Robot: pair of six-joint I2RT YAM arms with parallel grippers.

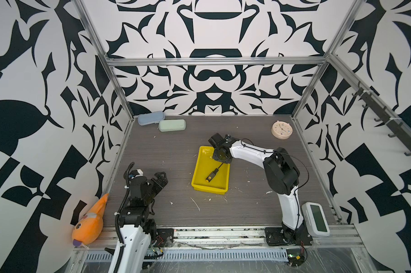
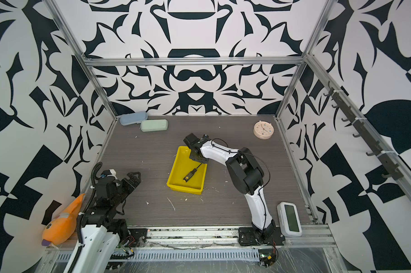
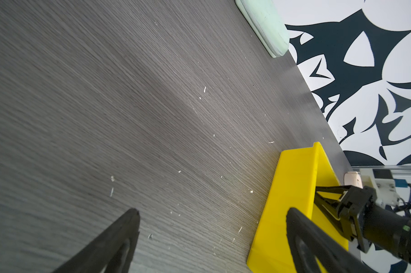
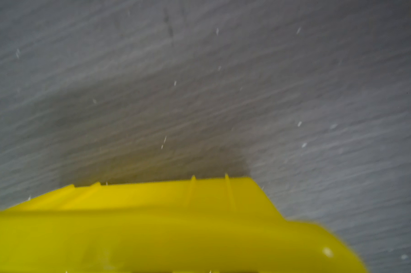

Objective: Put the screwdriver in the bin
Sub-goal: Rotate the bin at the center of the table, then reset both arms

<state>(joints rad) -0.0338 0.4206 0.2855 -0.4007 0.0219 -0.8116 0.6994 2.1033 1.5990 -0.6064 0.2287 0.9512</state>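
Table (image 1: 152, 153): grey woodgrain. Bin (image 1: 209, 188) stood mid-table. Right gripper (image 1: 219, 156) hovered over bin's far end, jaw gap impossible to tell. Left gripper (image 1: 160, 178) sat well apart, jaws spread, empty. Screwdriver (image 1: 211, 175) lay inside bin, shaft toward right gripper.

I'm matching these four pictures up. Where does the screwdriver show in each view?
In a top view: the screwdriver sits diagonally in the bin.
In a top view: the screwdriver, same spot.
Left wrist: not in it; only the bin from outside.
Right wrist: not in it.
Shared landmark: the bin.
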